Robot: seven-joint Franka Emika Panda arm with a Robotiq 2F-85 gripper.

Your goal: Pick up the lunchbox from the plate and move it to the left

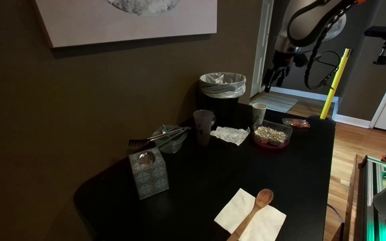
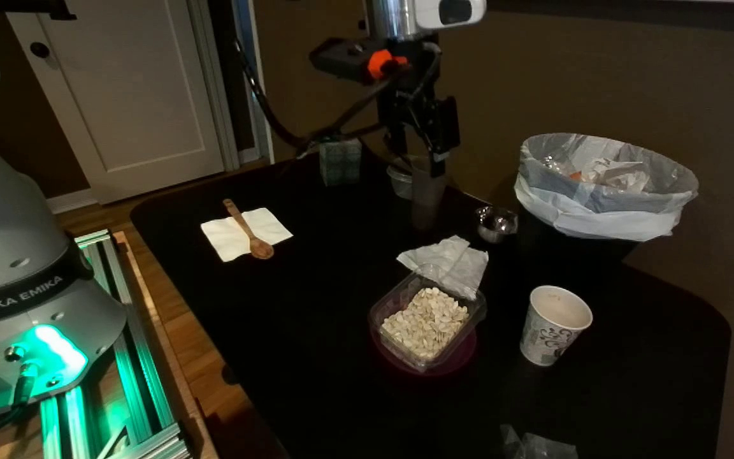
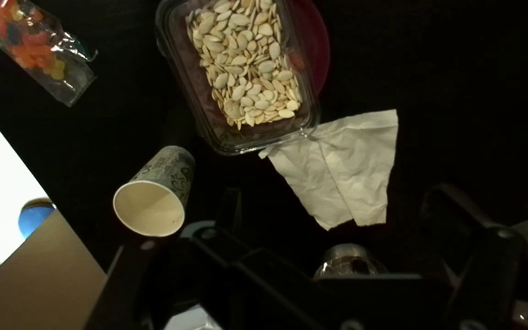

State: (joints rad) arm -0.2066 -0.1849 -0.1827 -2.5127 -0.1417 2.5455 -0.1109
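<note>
The lunchbox is a shallow clear-plastic box of pale seeds, seen in both exterior views (image 1: 270,134) (image 2: 427,319) and at the top of the wrist view (image 3: 245,68). It sits on the round maroon plate (image 1: 268,146), whose rim also shows in an exterior view (image 2: 466,354) and beside the box in the wrist view (image 3: 315,46). My gripper (image 1: 274,84) is raised well above the table, apart from the lunchbox. Its fingers are spread with nothing between them, as an exterior view (image 2: 419,160) and the wrist view (image 3: 339,201) show.
A crumpled napkin (image 3: 342,169) lies against the box's corner. A paper cup (image 2: 552,328) and candy bag (image 3: 32,43) stand near it. A tall clear cup (image 1: 203,127), steel bowl (image 2: 496,224), bin (image 2: 603,191), tissue box (image 1: 150,175) and wooden spoon (image 1: 256,207) on a napkin are around.
</note>
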